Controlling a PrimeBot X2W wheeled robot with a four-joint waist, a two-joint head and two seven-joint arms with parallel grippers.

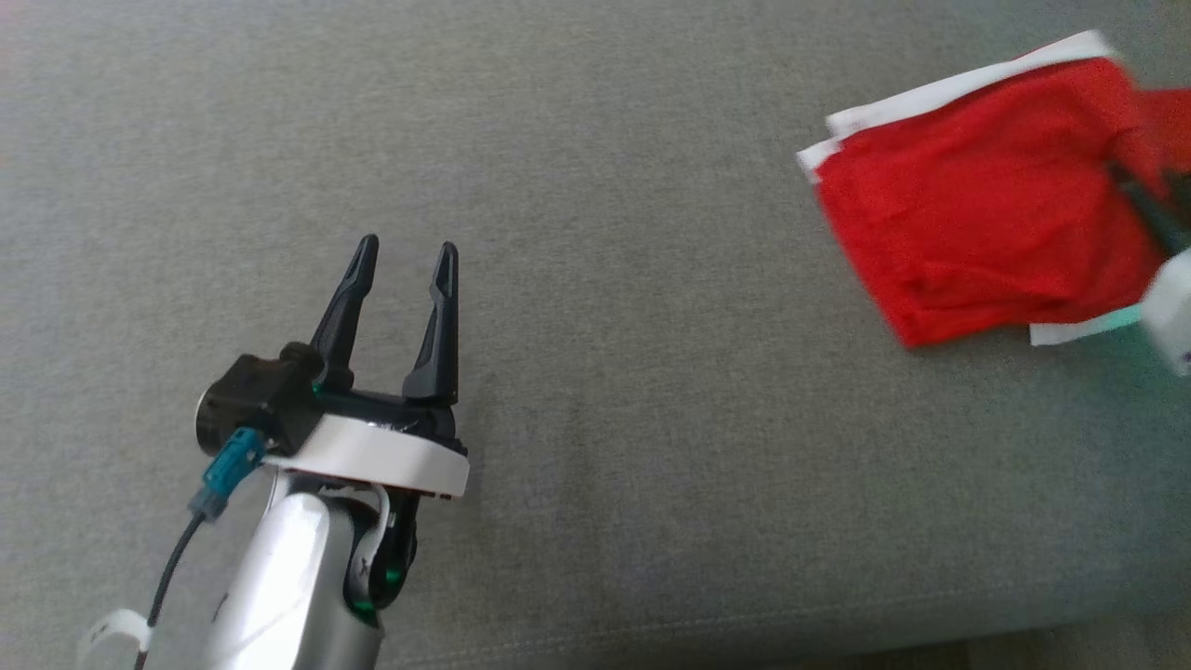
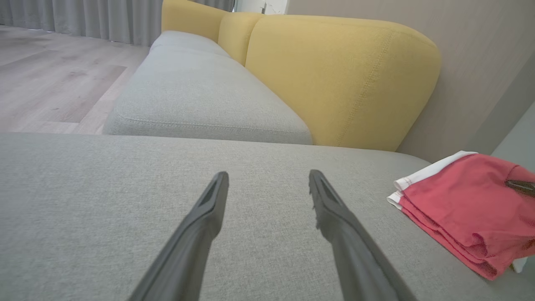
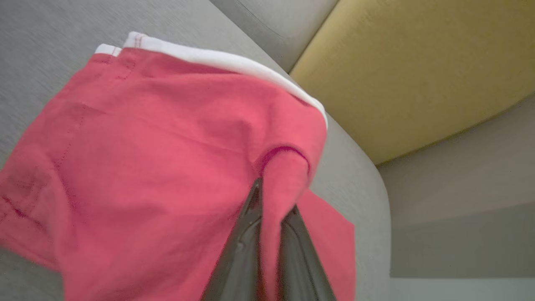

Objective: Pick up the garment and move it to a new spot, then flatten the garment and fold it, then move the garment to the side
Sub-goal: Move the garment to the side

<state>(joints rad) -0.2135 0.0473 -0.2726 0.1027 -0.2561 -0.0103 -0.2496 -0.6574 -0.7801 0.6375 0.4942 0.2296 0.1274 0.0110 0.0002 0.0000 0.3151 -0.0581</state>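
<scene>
Grey sofa seat [image 1: 595, 391], yellow backrest [image 2: 334, 75] behind. Right pincer [image 3: 273, 198] clamped tight on a red fold of the garment [image 1: 977, 205]. The folded bulk spreads ahead and left of its fingers, seemingly resting on the cushion; the head view is blurred there. Left pincer [image 1: 408, 244] wide, empty, well apart. Step, likely: the last one, moving it aside. Next calls for a sideways carry without spilling the folds, then release.

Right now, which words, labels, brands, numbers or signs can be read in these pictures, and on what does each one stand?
None can be read.
The red garment, the grey sofa seat and the left gripper show no text.
A small dark mark on the white part of the right arm is too blurred to read.
</scene>
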